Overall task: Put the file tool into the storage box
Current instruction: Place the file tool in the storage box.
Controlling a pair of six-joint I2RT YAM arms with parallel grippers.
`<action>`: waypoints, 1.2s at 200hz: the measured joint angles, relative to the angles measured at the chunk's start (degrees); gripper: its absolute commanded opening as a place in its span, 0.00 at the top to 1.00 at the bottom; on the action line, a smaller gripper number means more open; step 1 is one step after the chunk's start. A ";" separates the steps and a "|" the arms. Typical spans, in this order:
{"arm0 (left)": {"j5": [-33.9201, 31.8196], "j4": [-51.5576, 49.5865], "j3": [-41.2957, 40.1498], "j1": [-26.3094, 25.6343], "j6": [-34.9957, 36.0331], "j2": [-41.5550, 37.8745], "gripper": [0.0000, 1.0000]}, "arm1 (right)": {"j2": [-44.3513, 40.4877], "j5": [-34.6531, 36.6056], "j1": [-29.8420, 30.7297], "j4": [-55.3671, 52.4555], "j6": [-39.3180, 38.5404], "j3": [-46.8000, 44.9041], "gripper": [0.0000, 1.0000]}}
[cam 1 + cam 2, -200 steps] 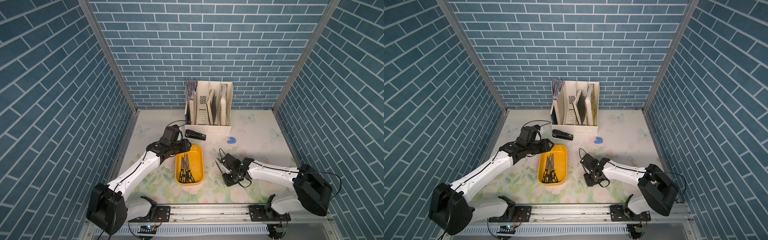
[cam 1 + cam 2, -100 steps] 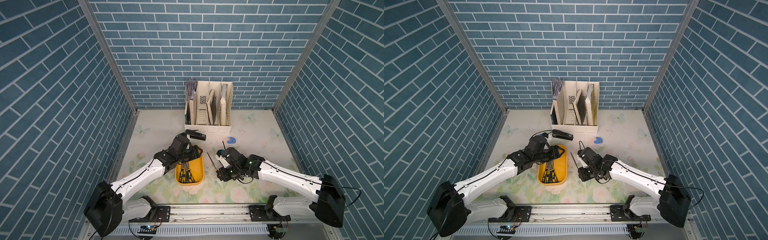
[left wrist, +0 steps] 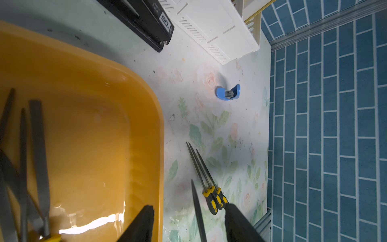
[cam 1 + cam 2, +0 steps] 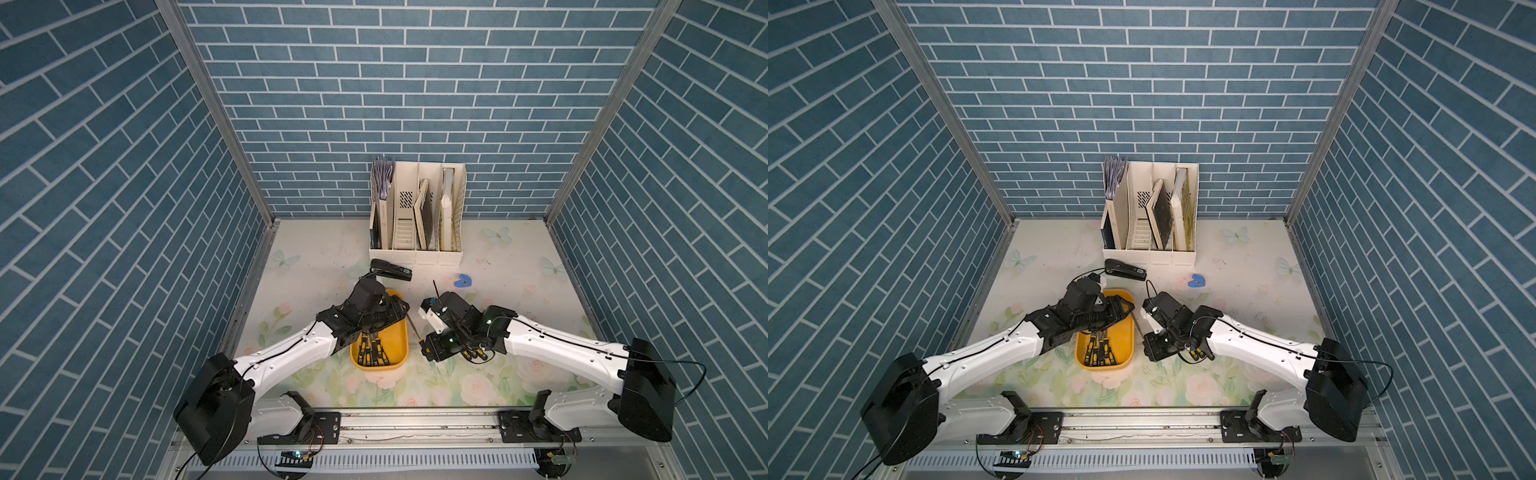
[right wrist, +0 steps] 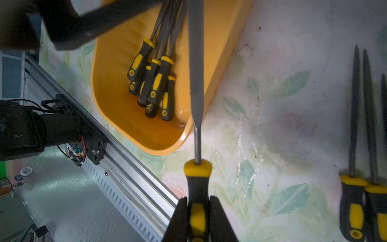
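The storage box (image 4: 397,347) (image 4: 1123,347) is a shallow yellow-orange tray at front centre, and several black-and-yellow-handled files (image 5: 154,83) lie in it. My right gripper (image 5: 198,199) (image 4: 428,349) is shut on the handle of a file tool (image 5: 195,62) (image 4: 414,328), just right of the box. The file's grey blade (image 3: 198,209) slants up over the box's right rim. It reaches between the spread fingers (image 3: 236,222) of my left gripper (image 3: 188,206) (image 4: 401,309), which is open and not closed on the blade. Three more files (image 3: 213,199) (image 5: 356,188) lie on the table beside my right arm.
A tall white magazine rack (image 4: 415,216) stands at the back. A black stapler (image 4: 390,270) lies between it and the box. A small blue staple remover (image 4: 463,281) sits right of the stapler. The aluminium rail (image 4: 415,419) runs along the front edge.
My right gripper has lifted the file off the table and carried it left to the box's right rim. My left arm has moved further across over the box, and its open fingers now flank the blade.
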 measured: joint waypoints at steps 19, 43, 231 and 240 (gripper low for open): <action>0.00 0.55 -0.20 -0.52 -0.70 1.09 0.65 | 0.17 0.00 0.00 0.13 0.00 0.48 0.84; -0.02 1.14 -0.20 -0.74 -1.01 1.62 0.86 | 0.22 -0.04 0.00 0.11 0.00 0.48 0.83; 0.39 -9.53 8.50 13.07 12.15 2.86 1.00 | -8.79 -0.07 -7.21 -1.42 0.15 -2.73 0.21; 0.48 -9.53 8.50 13.07 12.87 4.59 1.00 | -8.76 -0.09 -7.37 -1.44 0.15 -3.67 0.21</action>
